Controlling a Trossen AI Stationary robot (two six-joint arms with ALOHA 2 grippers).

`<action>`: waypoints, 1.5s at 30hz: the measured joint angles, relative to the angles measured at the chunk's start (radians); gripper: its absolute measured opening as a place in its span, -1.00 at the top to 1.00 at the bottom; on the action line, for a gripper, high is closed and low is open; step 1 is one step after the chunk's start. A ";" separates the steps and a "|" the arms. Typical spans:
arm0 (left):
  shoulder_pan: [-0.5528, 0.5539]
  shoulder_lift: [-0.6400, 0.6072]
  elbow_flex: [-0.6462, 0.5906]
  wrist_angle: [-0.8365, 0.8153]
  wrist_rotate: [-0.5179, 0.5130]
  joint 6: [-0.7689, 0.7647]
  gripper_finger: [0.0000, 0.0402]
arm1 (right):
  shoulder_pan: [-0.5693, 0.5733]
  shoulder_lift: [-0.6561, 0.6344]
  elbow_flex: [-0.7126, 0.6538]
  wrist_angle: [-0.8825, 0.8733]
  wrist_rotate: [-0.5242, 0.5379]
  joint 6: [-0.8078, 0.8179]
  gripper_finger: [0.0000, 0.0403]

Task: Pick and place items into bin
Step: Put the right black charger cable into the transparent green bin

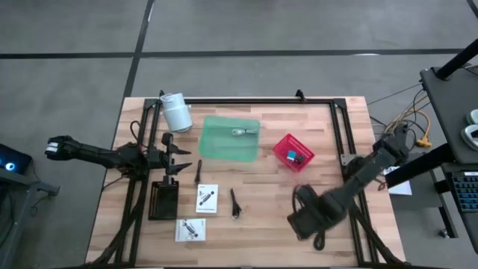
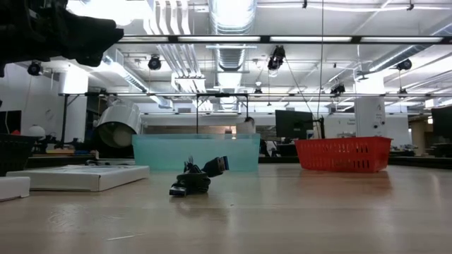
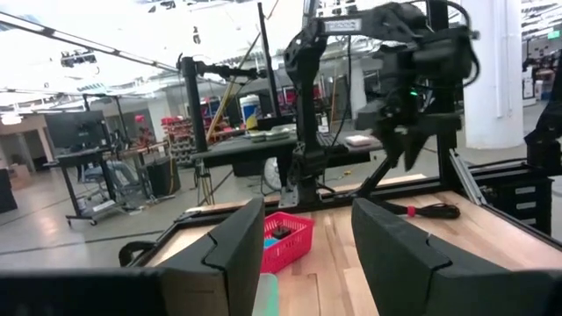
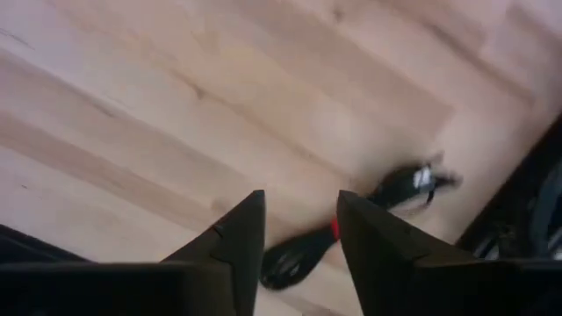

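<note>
A green bin (image 1: 230,137) sits mid-table with a silver cable (image 1: 245,132) lying in it. A red basket (image 1: 293,151) to its right holds a small blue block. Two white packets (image 1: 207,198) (image 1: 191,229), a black cable (image 1: 236,203) and a thin black stick (image 1: 199,172) lie flat on the wood. My left gripper (image 1: 181,158) hovers open near the table's left edge, pointing right. My right gripper (image 1: 302,219) hangs open over the near right part of the table, above a black cable with a red band (image 4: 303,254); its fingers stand clear of it.
A white roll (image 1: 176,112) lies at the far left, beside the bin. A black ribbed basket (image 1: 163,200) sits near the left packets. A black metal frame (image 1: 351,134) borders the table. A black cable lies on the wood between the packets and my right gripper.
</note>
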 joint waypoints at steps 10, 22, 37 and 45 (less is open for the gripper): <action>0.000 0.022 0.000 0.029 0.000 0.000 0.22 | 0.191 0.105 -0.001 -0.036 0.008 0.434 0.03; 0.000 0.045 0.000 0.071 0.000 0.002 0.22 | 0.214 0.246 -0.004 -0.143 -0.001 0.493 0.03; 0.000 0.044 0.000 0.076 0.000 0.008 0.22 | 0.218 0.393 -0.006 -0.158 -0.052 0.488 0.03; 0.000 0.044 0.000 0.088 0.000 0.008 0.22 | 0.218 0.437 -0.033 -0.161 -0.053 0.494 0.03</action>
